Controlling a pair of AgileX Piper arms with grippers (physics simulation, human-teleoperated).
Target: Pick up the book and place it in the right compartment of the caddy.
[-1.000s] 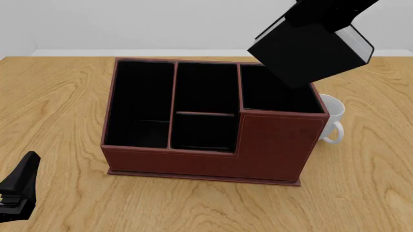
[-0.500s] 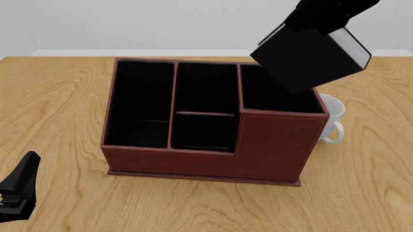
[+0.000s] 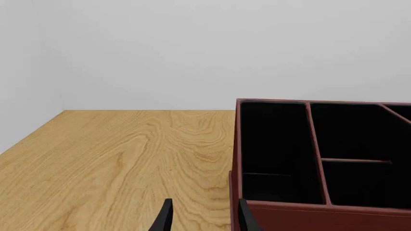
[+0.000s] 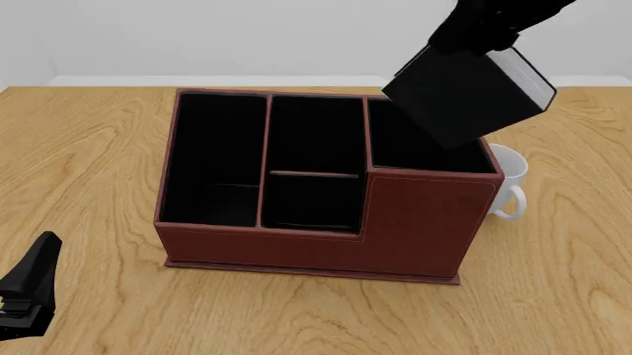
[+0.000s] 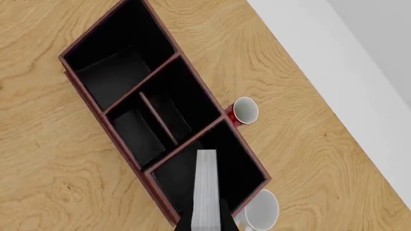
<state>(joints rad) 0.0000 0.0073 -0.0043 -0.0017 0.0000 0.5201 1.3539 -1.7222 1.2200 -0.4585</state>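
Note:
My right gripper (image 4: 476, 33) is shut on the black book (image 4: 462, 95) and holds it tilted in the air, its low corner just above the right compartment (image 4: 425, 140) of the reddish-brown caddy (image 4: 419, 222). In the right wrist view the book's white page edge (image 5: 205, 185) points down into that compartment (image 5: 231, 166), between my right gripper's (image 5: 205, 225) fingers. My left gripper (image 4: 25, 296) is open and empty, low over the table near the front left. In the left wrist view its fingers (image 3: 165, 217) sit by the caddy's (image 3: 289, 211) near left corner.
A white mug (image 4: 510, 181) stands against the caddy's right side and also shows in the right wrist view (image 5: 260, 210). A red mug (image 5: 245, 110) stands behind the caddy. Its long narrow bay (image 4: 215, 159) and two small middle bays (image 4: 314, 166) hold nothing.
My right gripper has lowered the book a little and shifted it slightly left, toward the right compartment. The left arm has not moved.

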